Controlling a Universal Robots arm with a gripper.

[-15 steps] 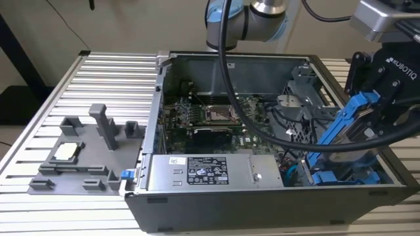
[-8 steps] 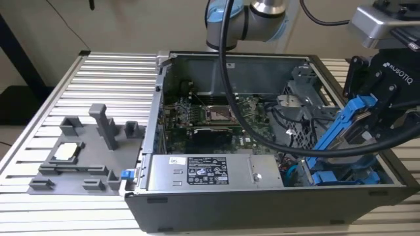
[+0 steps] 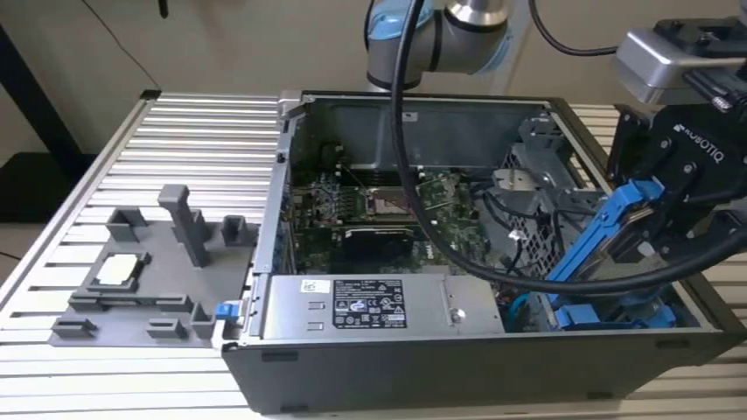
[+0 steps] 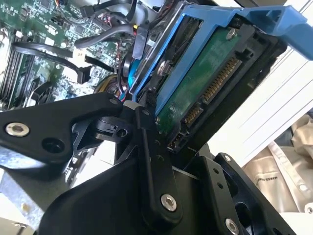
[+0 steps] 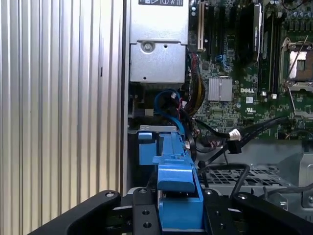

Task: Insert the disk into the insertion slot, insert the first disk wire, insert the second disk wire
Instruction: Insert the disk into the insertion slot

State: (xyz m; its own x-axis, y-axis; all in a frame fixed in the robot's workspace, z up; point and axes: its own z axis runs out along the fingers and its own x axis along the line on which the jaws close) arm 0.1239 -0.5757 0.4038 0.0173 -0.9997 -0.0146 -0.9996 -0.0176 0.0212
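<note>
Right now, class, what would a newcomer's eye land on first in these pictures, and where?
The bright blue-framed disk stands out, tilted and clamped in the black pincer at the exterior view's right end of the open computer case. Next comes the green motherboard on the case's floor, with the grey power supply box nearer the camera.

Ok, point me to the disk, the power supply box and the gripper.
disk (image 4: 205, 83), second wrist view, on its green circuit board.
power supply box (image 3: 380, 308), exterior view, on its stickered face.
gripper (image 5: 178, 209), first wrist view, midway between its fingertips, shut on the disk.
</note>
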